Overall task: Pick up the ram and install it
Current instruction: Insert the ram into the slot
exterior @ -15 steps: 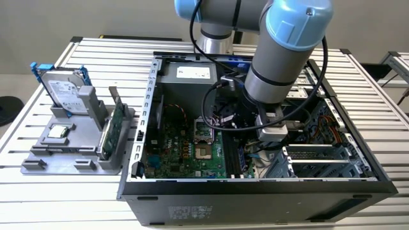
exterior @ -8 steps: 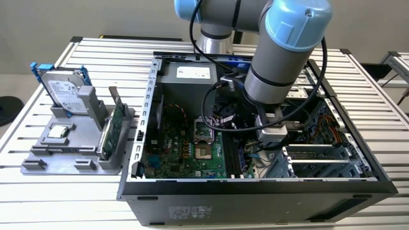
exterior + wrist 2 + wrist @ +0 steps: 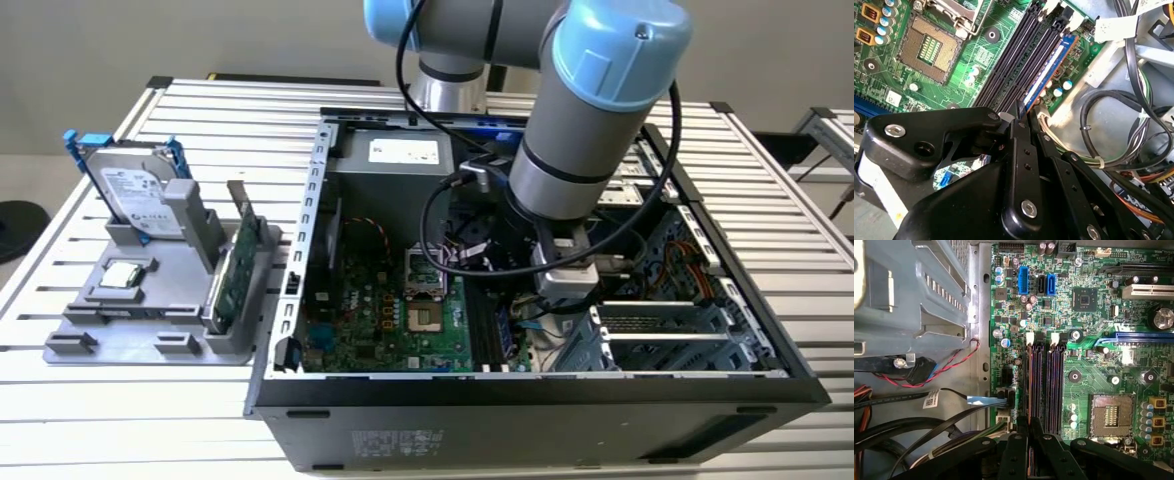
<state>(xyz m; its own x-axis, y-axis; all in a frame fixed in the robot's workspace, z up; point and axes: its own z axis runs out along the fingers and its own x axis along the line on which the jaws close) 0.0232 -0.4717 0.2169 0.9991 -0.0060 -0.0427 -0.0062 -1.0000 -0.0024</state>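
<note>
Slatted metal bench (image 3: pixel 801 250) carries an open case (image 3: pixel 534 400), with the arm (image 3: pixel 587 130) reaching down into it. The end effector (image 3: pixel 558 303) hangs low over the memory slots (image 3: pixel 1056 385), right of the socket (image 3: pixel 424 320) in the exterior view.

In both wrist views its fingers are pressed together, tips meeting over the outermost slot, the one nearest the cables (image 3: pixel 1104 125). A thin bluish strip runs from the tips along that slot in the second wrist view. I take it for the ram (image 3: pixel 1049 70), pinched edge-on. Whether it already sits in the slot or hangs just above, I cannot tell.

Done well, this step wants the stick square to the slot and level end to end, with the white latches (image 3: pixel 1030 338) swung clear and pressure straight down, not to one side.

The cable bundle lies just beside the slot's outer edge, and a stray loop could foul the fingers. A grey drive cage (image 3: pixel 914 295) stands near on that same side.

On the exterior view's left, well apart from the case, a grey fixture (image 3: pixel 120 330) holds a hard drive (image 3: pixel 134 190) and a green card (image 3: pixel 230 275).
</note>
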